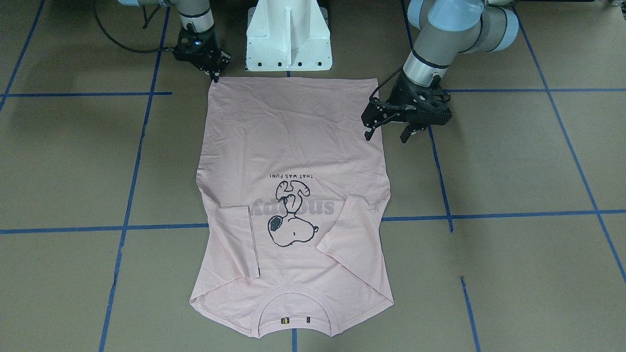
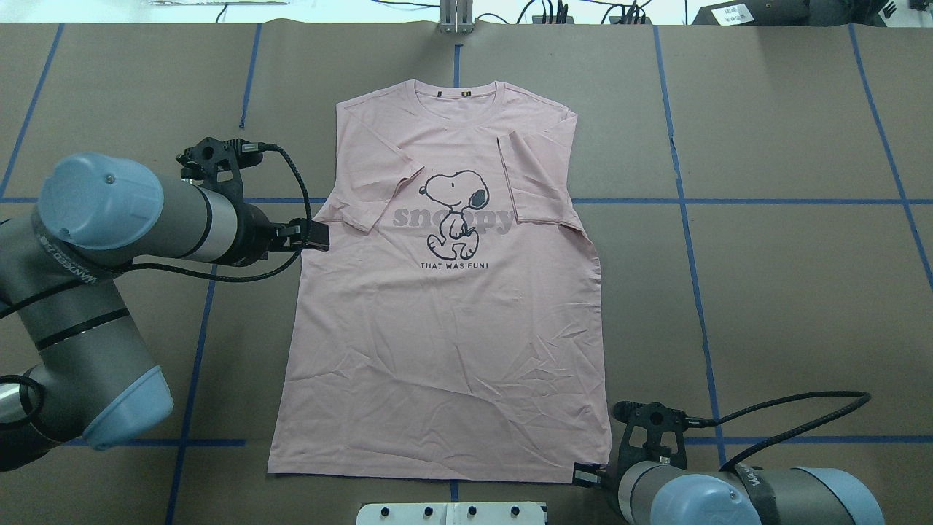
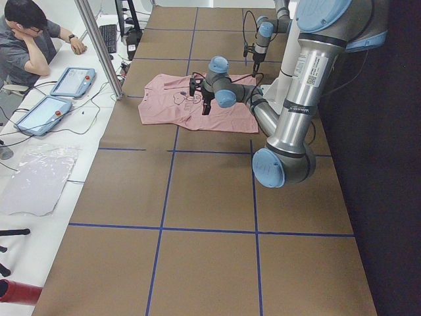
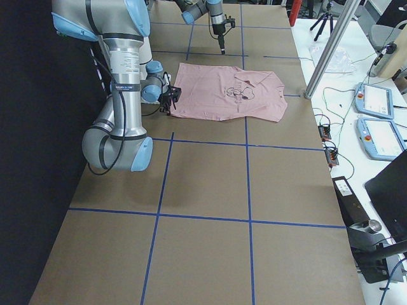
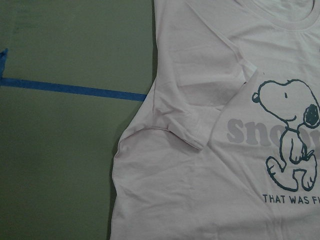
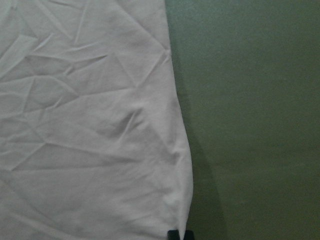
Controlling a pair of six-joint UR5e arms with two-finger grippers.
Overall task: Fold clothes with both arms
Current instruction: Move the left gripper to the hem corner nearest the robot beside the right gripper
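The pale pink T-shirt [image 1: 293,137] lies flat on the table, print side up, both sleeves folded in over the chest; it also shows in the overhead view [image 2: 444,350]. Its collar is at the far edge and its hem is toward the robot. My left gripper [image 1: 387,133] is open and empty, and hovers over the shirt's side edge below the sleeve [image 2: 321,235]. My right gripper [image 1: 215,74] is down at the hem corner [image 2: 587,474]. Its fingertips [image 6: 173,234] look pinched on that corner of the cloth [image 6: 90,125].
The white pedestal base [image 1: 288,39] stands just behind the hem. Blue tape lines [image 2: 729,201] cross the brown table [image 2: 802,292]. In the exterior left view a seated operator [image 3: 26,39], tablets [image 3: 72,80] and a metal pole [image 3: 99,46] are beyond the table's far edge.
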